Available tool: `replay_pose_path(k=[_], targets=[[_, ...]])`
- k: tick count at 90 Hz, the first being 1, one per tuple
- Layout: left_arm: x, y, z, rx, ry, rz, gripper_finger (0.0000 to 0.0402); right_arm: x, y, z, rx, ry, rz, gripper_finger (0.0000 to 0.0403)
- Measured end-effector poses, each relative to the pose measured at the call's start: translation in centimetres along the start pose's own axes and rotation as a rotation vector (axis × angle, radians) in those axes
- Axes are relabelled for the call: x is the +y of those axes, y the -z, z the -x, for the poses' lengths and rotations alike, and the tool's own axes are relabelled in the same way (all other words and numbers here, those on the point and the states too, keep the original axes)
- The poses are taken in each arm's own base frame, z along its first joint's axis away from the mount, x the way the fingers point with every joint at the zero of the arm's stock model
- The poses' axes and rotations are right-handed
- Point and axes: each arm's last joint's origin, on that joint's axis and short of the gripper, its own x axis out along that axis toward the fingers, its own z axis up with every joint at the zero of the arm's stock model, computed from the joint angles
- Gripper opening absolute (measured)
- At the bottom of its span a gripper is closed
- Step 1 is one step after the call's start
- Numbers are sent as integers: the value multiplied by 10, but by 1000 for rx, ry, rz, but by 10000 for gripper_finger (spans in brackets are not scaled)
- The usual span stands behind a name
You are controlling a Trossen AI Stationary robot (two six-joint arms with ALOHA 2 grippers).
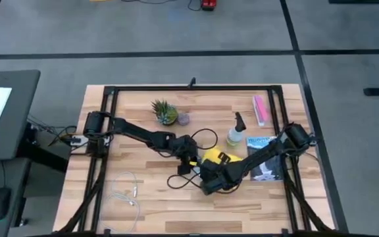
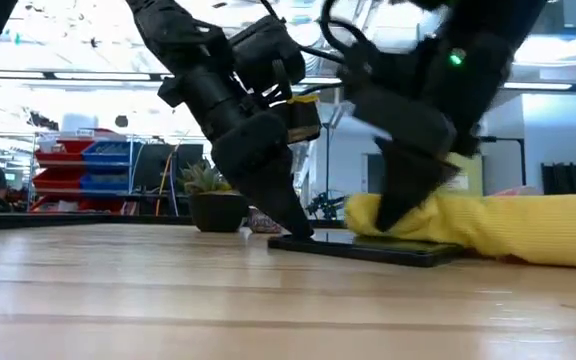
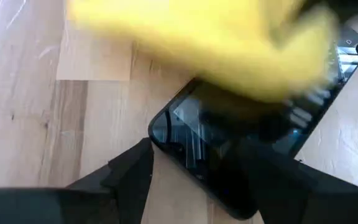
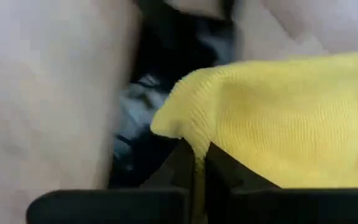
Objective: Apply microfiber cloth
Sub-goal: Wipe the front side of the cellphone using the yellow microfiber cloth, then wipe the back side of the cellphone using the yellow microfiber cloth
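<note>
A black smartphone lies flat on the wooden table. On it lies the bunched yellow microfiber cloth, which trails off toward the table's right. My right gripper is shut on the cloth above the phone. My left gripper stands open at the phone's left end, with its fingers either side of that end's corner. In the high view both grippers meet at the table's middle, beside the cloth. My left gripper comes down slanting from the table's left. One fingertip lies over the phone's long edge near the end. The other stands on the table just off the short edge. My right gripper pinches a bunched fold of the cloth between its two fingers. They come from above, slanting down. The cloth below them rests on the phone's screen, and the rest lies slack on the table.
At the back stand a small potted plant, a spray bottle and a pink flat packet. A printed booklet lies under the right arm. A white cable lies near left, and a black cable loops by the left gripper.
</note>
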Motion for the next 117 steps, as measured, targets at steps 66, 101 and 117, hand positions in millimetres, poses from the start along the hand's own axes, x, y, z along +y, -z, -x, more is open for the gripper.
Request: replay_pose_path(k=[66, 101, 117], targets=[[0, 0, 5, 15, -12, -24, 218, 14, 51, 34, 266, -18, 63, 0], [-24, -21, 56, -89, 44, -502, 219, 7, 71, 67, 166, 137, -47, 0], [-46, -9, 57, -18, 131, -760, 232, 7, 67, 65, 140, 137, -59, 0]])
